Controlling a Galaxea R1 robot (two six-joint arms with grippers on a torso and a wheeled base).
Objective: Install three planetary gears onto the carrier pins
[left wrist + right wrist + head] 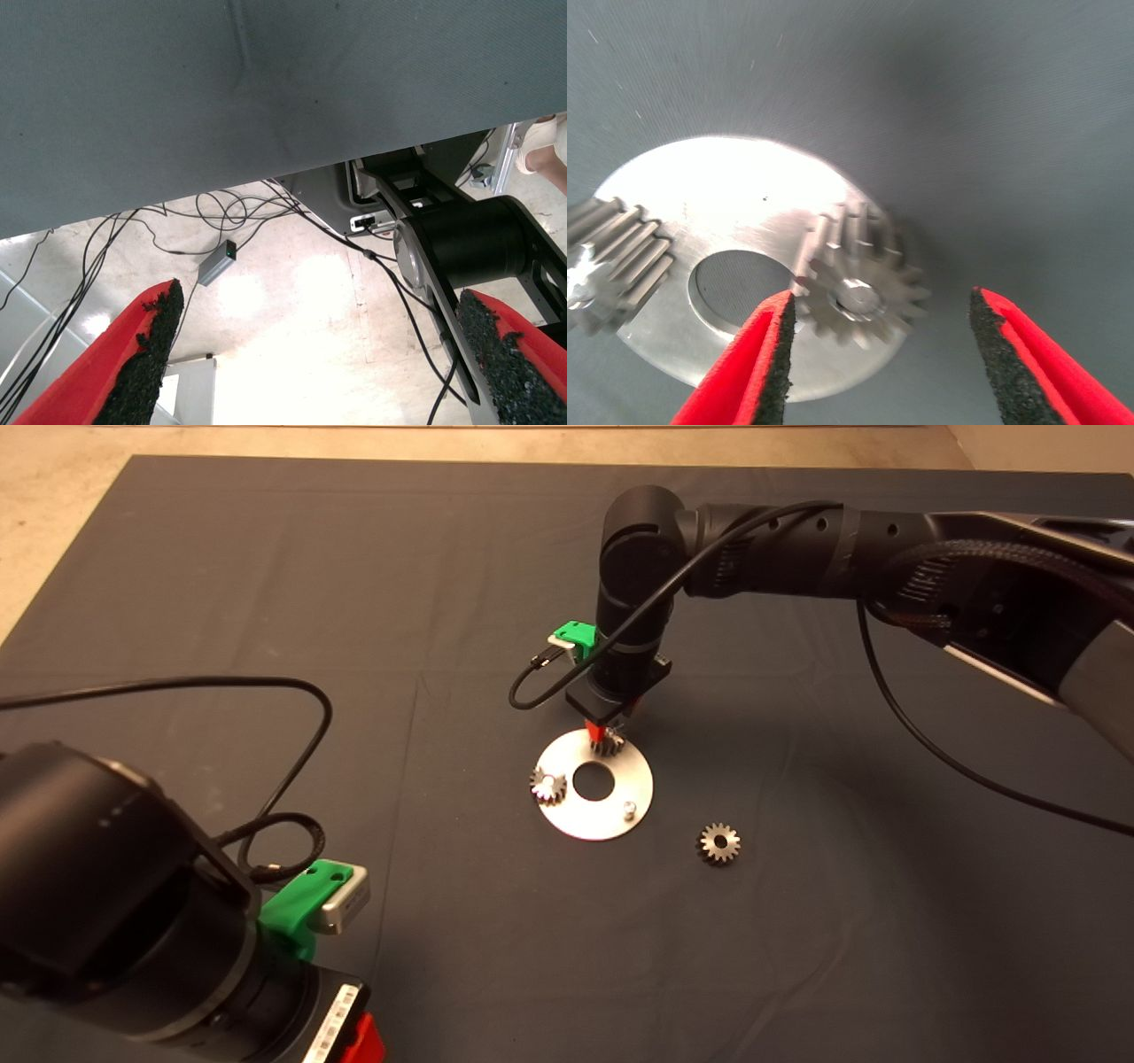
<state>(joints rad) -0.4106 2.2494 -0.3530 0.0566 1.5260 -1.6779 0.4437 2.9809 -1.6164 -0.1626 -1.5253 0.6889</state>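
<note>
Right gripper (877, 354): it hangs over the far edge of the disc (620, 784), pointing down. Its fingers (766, 363) are spread apart and hold nothing. One gear sits between them, and in the right wrist view one finger tip looks very close to its teeth.

Left gripper (319, 354): it waits at the lower left edge of the head view, off to the side. Its fingers (146, 354) are spread wide and hold nothing. Its wrist view shows the edge of the mat, the floor with cables (133, 239) and a small grey box (217, 264).

Disc: a flat round silver plate with a big hole in the middle. It lies on the dark mat (266, 602) near the middle of the surface.

Gear on the far pin (859, 288): it sits on a pin at the far edge of the disc, under the right gripper. The pin top shows in its centre hole.

Gear on the left pin (548, 785): it sits on the left edge of the disc.

Bare pin (628, 809): a short silver peg stands on the near right part of the disc with no gear on it.

Loose gear (719, 842): it lies flat on the mat, near the disc on its right side, not touching it.
</note>
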